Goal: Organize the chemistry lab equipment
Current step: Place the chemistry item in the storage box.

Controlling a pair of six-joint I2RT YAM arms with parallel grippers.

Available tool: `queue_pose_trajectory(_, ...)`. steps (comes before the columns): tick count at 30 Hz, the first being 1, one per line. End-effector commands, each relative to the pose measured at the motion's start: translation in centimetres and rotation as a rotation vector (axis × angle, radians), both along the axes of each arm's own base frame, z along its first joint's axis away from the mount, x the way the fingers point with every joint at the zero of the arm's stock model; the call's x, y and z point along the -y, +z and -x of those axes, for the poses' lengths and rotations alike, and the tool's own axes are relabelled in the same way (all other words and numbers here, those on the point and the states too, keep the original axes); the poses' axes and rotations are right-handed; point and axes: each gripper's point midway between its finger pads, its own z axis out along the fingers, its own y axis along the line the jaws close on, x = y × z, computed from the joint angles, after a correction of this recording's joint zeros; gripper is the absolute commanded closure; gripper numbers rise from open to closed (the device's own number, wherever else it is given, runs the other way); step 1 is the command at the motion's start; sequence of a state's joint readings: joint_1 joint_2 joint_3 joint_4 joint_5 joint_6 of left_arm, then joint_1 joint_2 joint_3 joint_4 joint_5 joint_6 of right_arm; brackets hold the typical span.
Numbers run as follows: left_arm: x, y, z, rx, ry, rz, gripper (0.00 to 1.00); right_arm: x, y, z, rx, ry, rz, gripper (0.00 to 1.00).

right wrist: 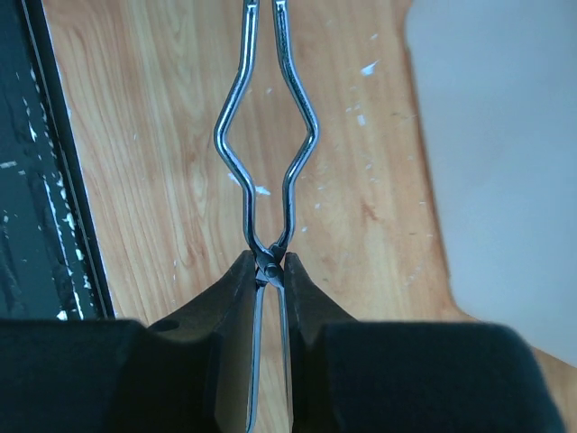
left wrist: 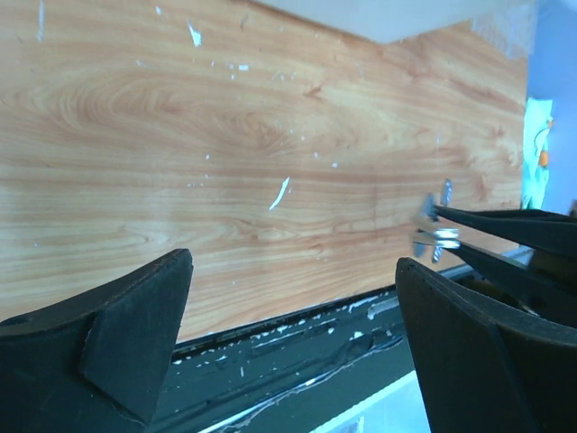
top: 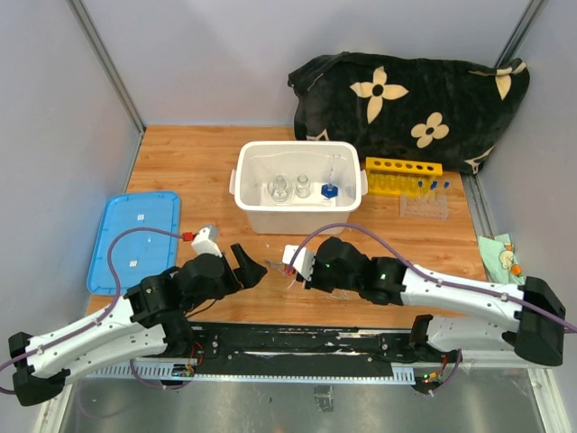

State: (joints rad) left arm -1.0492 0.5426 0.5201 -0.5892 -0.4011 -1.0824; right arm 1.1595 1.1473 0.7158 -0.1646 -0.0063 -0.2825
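Note:
My right gripper (right wrist: 269,262) is shut on the pivot of the metal tongs (right wrist: 219,137), whose two arms reach out ahead over the wood. From above, the tongs (top: 278,267) lie between the two grippers near the front edge. My left gripper (left wrist: 293,298) is open wide and holds nothing. The tongs' metal end (left wrist: 438,236) shows just past its right finger. Two small glass beakers (top: 279,189) and a blue-capped piece (top: 329,191) stand in the white tub (top: 255,209). The yellow tube rack (top: 403,176) and the clear rack (top: 424,207) with blue-capped tubes stand right of the tub.
A blue lid (top: 135,239) lies flat at the left. The black flowered cloth (top: 406,99) is bunched at the back right. A pale green item (top: 500,257) rests off the right edge. A black rail (top: 297,338) runs along the front.

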Motion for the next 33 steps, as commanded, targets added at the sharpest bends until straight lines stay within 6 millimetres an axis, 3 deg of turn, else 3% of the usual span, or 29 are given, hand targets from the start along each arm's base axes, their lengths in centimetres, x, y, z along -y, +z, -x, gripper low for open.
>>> queue_pose_trajectory(1, -2.3, 3.9, -1.6, 0.089, 0.125, 0.001, 0.01, 1.3, 5.8, -0.9, 0.034, -0.094, -0.047, 0.99)
queue_pose_trajectory(5, -3.6, 6.7, -2.2, 0.146, 0.177, 0.015, 0.01, 2.1, 10.4, -2.5, 0.117, -0.173, -0.095, 0.99)
queue_pose_trajectory(9, -4.0, 8.7, -2.8, 0.189, 0.197, -0.014, 0.01, 2.3, 14.4, -5.6, 0.122, -0.259, -0.171, 0.99)
queue_pose_trajectory(11, -3.7, 9.4, -3.2, 0.202, 0.189, -0.046, 0.01, 1.6, 17.0, -7.6, 0.084, -0.274, -0.238, 0.99)
queue_pose_trajectory(14, -2.8, 12.0, -3.9, 0.233, 0.163, -0.074, 0.01, 0.7, 20.1, -11.2, 0.032, -0.306, -0.287, 0.99)
queue_pose_trajectory(21, -1.7, 17.8, -7.1, 0.236, 0.190, -0.251, 0.01, -2.8, 25.0, -19.6, -0.043, -0.292, -0.257, 0.99)
queue_pose_trajectory(26, -0.5, 18.7, -8.9, 0.167, 0.185, -0.193, 0.01, -3.5, 23.6, -23.6, -0.025, -0.278, -0.196, 0.99)
queue_pose_trajectory(29, -1.7, 19.4, -10.1, 0.177, 0.259, -0.163, 0.01, -2.6, 20.9, -25.2, -0.074, -0.311, -0.186, 0.99)
queue_pose_trajectory(33, -4.1, 22.9, -12.0, 0.318, 0.383, -0.092, 0.01, -1.6, 17.7, -25.5, -0.081, -0.287, -0.172, 1.00)
